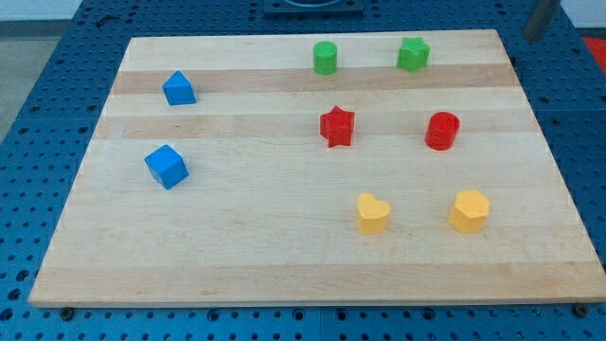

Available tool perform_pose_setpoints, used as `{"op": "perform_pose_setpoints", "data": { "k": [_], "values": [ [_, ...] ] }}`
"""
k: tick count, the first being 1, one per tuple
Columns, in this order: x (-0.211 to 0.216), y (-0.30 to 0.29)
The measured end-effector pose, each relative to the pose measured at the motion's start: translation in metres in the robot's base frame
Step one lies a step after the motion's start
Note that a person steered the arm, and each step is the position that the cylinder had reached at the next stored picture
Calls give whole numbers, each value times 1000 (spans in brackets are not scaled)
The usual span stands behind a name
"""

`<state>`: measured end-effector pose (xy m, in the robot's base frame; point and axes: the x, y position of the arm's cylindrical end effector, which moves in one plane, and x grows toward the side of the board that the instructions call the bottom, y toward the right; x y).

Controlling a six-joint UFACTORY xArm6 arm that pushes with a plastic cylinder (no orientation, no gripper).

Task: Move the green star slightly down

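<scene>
The green star (413,54) sits near the top edge of the wooden board (237,237), right of centre. A green cylinder (326,58) stands to its left. A grey rod shows at the view's top right corner, off the board. My tip (528,36) is its lower end, up and to the right of the green star and well apart from it. It touches no block.
A red star (337,126) and a red cylinder (442,131) sit below the green blocks. A yellow heart (372,213) and a yellow hexagon (469,210) lie lower right. A blue triangular block (178,88) and a blue cube (167,166) are at the left.
</scene>
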<state>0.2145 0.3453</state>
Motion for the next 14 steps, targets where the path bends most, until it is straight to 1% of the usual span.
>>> {"op": "perform_pose_setpoints", "data": {
  "k": [1, 2, 4, 5, 6, 7, 8, 9, 10, 12, 13, 14],
  "values": [
    [3, 0],
    [15, 0],
    [15, -67],
    [15, -92],
    [11, -101],
    [-7, -112],
    [-11, -129],
    [-4, -154],
    [16, -176],
    [66, -176],
    [67, -176],
    [47, -176]
  ]
}}
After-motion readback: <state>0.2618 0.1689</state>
